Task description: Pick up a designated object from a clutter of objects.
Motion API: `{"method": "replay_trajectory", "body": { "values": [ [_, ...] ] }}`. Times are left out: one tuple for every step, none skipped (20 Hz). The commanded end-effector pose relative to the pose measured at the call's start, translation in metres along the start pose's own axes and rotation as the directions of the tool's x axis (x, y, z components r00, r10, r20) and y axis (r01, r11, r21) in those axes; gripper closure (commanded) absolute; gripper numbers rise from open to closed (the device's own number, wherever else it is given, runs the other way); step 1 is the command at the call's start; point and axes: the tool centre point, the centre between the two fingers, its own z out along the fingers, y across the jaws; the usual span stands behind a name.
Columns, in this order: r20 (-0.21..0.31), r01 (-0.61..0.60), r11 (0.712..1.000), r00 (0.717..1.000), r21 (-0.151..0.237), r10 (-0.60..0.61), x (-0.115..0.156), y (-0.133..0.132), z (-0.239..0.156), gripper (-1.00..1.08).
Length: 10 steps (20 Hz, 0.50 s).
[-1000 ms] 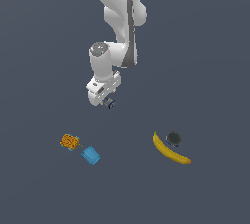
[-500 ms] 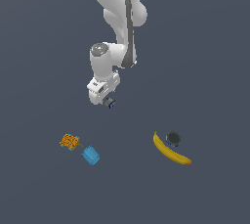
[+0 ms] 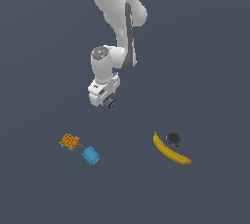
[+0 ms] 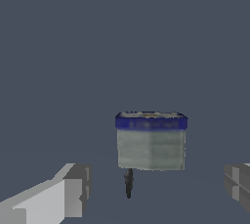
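The designated object (image 3: 111, 103) is a tiny dark grey-blue piece right at the tip of my gripper (image 3: 107, 100). In the wrist view it is a grey block with a dark blue top (image 4: 151, 142), standing just beyond my two fingers with gaps on both sides. My gripper (image 4: 156, 185) is open but not yet around it, and neither finger touches it. The rest of the clutter lies apart: an orange patterned block (image 3: 69, 142), a bright blue cylinder (image 3: 91, 155), a yellow banana (image 3: 171, 151) and a dark round cup-like thing (image 3: 173, 138).
The orange block and blue cylinder lie toward the exterior view's left, nearer the camera than my gripper. The banana and the dark round thing lie close together toward the exterior view's right. The dark grey floor (image 3: 205, 71) spreads all around.
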Motion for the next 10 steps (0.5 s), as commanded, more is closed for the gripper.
{"method": "replay_trajectory", "body": {
  "values": [
    [0.000,0.000,1.000,1.000,0.000,0.000,0.000,0.000,0.009,-0.92],
    [0.000,0.001,1.000,1.000,0.000,-0.001,0.000,-0.001,0.014,-0.92],
    [0.000,0.001,1.000,1.000,0.000,-0.001,0.000,-0.001,0.018,-0.92],
    [0.000,0.001,1.000,1.000,0.000,-0.001,0.000,-0.001,0.021,-0.92],
    [0.000,0.001,1.000,1.000,0.000,-0.001,0.000,-0.001,0.024,-0.92],
    [0.000,0.002,1.000,1.000,0.000,-0.002,0.000,-0.001,0.027,-0.92],
    [0.000,0.002,1.000,1.000,0.000,-0.002,0.000,-0.001,0.030,-0.92],
    [0.000,0.002,1.000,1.000,0.000,-0.002,0.000,-0.001,0.032,-0.92],
    [0.000,0.002,1.000,1.000,0.000,-0.002,0.000,-0.001,0.033,-0.92],
    [0.000,0.002,1.000,1.000,0.000,-0.002,0.000,-0.001,0.035,-0.92]
  ]
}}
